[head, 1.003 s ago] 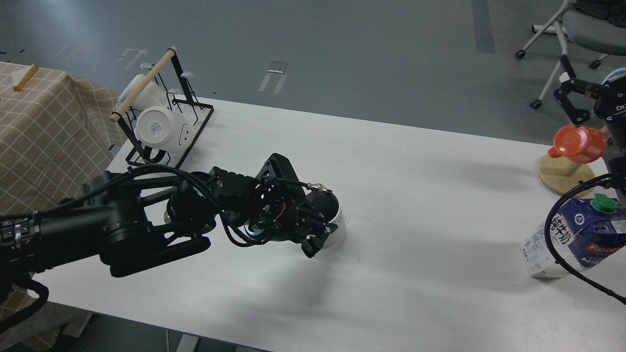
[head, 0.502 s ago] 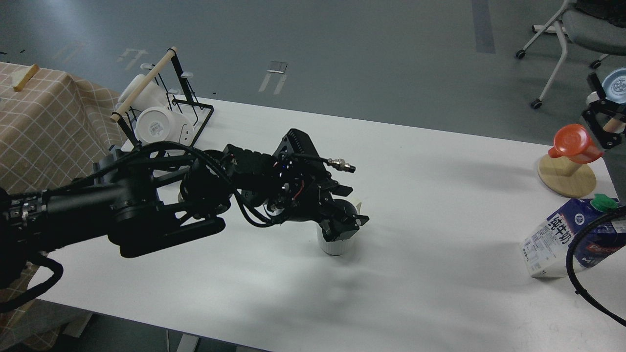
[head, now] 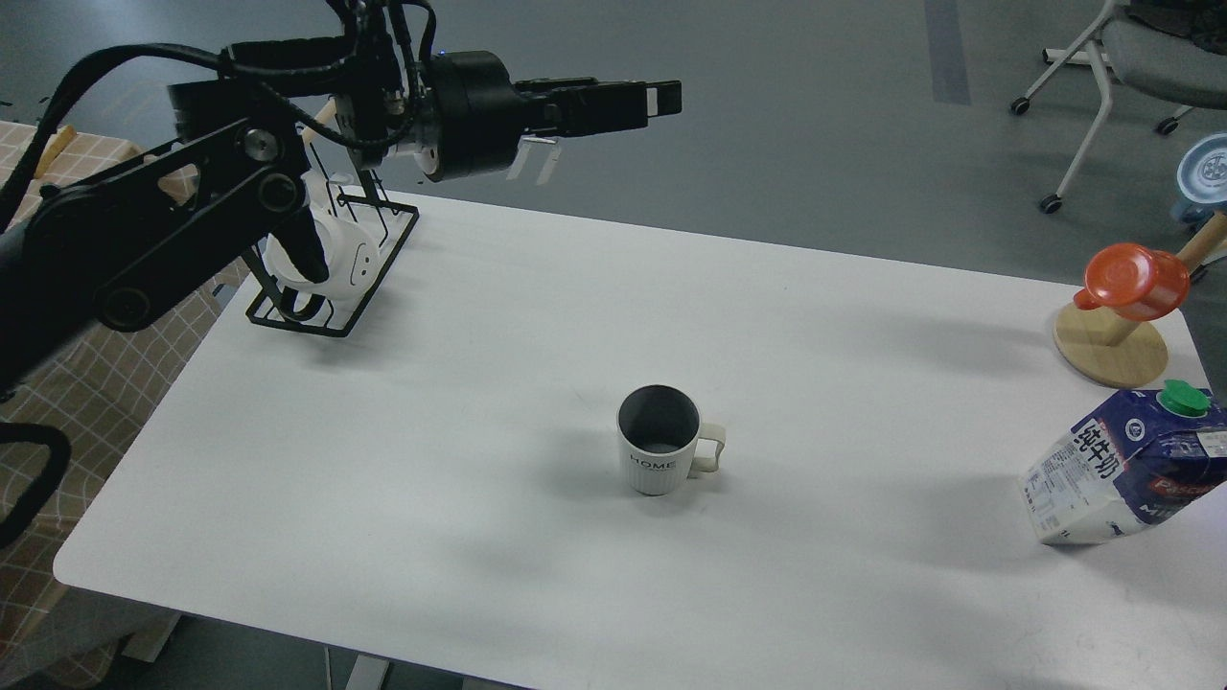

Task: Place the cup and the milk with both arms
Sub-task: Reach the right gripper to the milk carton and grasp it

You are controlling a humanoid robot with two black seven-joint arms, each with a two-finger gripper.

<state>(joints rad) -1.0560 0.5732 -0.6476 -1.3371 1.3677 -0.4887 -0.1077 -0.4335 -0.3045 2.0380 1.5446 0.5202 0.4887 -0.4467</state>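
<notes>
The cup (head: 658,460) stands upright near the middle of the white table (head: 479,537), with its handle to the right and "HOME" facing me. Nothing touches it. The milk (head: 1117,474) is at the table's right edge, leaning to the right, green cap at the top. My left gripper (head: 663,97) is raised high above the table's far edge, pointing right, well away from the cup. Its fingers overlap side-on, so I cannot tell whether they are apart. It holds nothing. My right gripper is out of view.
A black wire rack (head: 331,316) with white mugs (head: 347,257) sits at the table's far left, under my left arm. An orange-red cup (head: 1134,281) hangs on a wooden stand (head: 1112,355) at the far right. A checked-cloth table (head: 57,383) stands left; a chair (head: 1141,57) stands behind.
My left gripper let go of the cup, rose and drew back to the far left. The cup now stands free and upright. The right arm and its cable left the view.
</notes>
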